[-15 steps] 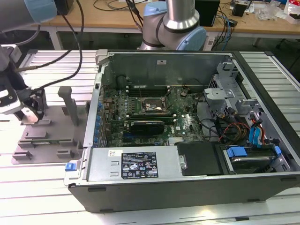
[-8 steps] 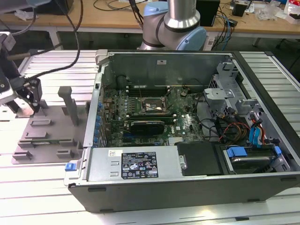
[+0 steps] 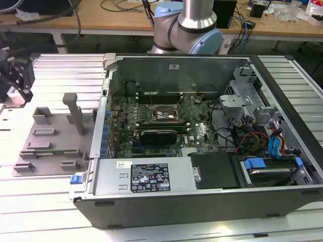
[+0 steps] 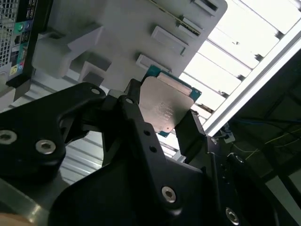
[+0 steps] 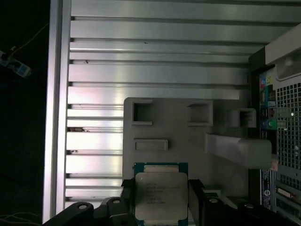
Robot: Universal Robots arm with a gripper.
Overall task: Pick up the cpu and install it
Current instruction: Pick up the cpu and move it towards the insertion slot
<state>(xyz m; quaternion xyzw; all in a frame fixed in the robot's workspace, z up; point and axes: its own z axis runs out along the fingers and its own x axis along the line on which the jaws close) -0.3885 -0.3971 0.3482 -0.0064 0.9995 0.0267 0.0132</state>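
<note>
The cpu point(image 4: 165, 106), in the second wrist view, is pinched by 2 opposite edges in the gripper point(image 4: 162, 112), closed onto it, above the grey tray point(image 4: 117, 28); judged risk: so thin an edge hold could let it tilt or slip free.

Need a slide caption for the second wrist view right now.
Claw shut on the cpu, silvery top facing the camera, grey tray in the background.
</note>
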